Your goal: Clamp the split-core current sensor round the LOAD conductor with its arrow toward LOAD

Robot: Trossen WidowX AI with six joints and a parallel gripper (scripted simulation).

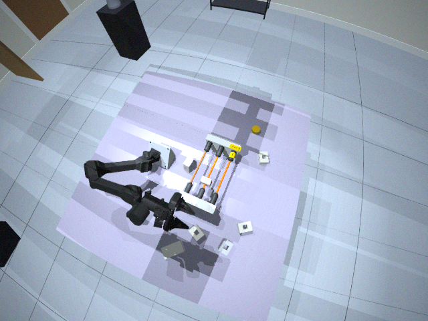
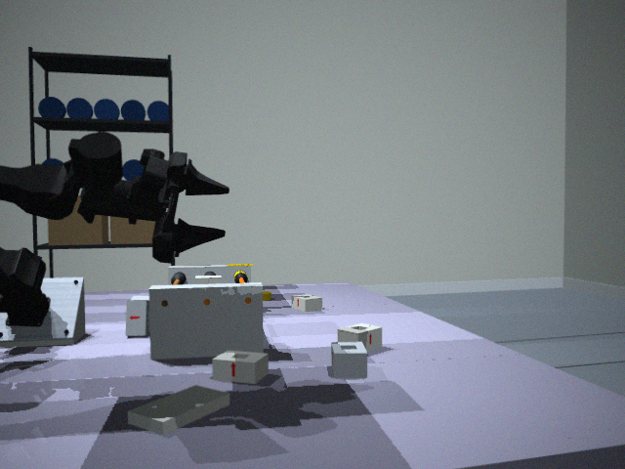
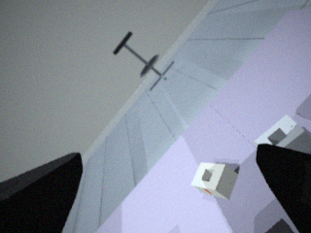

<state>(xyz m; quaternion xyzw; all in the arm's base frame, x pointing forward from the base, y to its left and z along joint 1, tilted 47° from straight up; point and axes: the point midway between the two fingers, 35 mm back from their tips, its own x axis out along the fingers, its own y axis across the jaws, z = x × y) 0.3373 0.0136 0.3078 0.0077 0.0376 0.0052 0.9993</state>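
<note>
A pale wall (image 1: 380,21) (image 2: 378,126) (image 3: 53,58) and a blue-grey tiled floor (image 1: 362,172) (image 2: 479,308) (image 3: 194,68) are around my light purple surface (image 1: 120,93) (image 2: 479,383) (image 3: 165,194). My black pincer (image 1: 190,221) (image 2: 227,212) (image 3: 170,157) is wide open with nothing in it, up in the air, its two pointy tips well apart. Past the near end of the grey stand (image 1: 198,203) (image 2: 206,327) there are four little blocks with square holes (image 1: 245,228) (image 2: 239,366) (image 3: 214,180), three near that end and one off by the far end. A flat slab (image 1: 172,249) (image 2: 179,408) lies near them. The stand holds three orange rods, and the LOAD rod (image 1: 223,176) (image 2: 241,278) is the one by the yellow LOAD tag (image 1: 235,147) (image 2: 239,265). Nothing is clamped on that rod. A small white box (image 1: 204,180) (image 2: 207,277) is at the middle rod. The tall white sensor (image 1: 189,164) (image 2: 137,316) stands up on the surface, between my arm's base (image 1: 167,159) (image 2: 70,297) and the stand. It has a red arrow on its side; I cannot tell how far it is open. A yellow disc (image 1: 255,129) (image 2: 266,295) lies past the far end, and a black rack (image 1: 265,12) (image 2: 31,151) is farther back.
</note>
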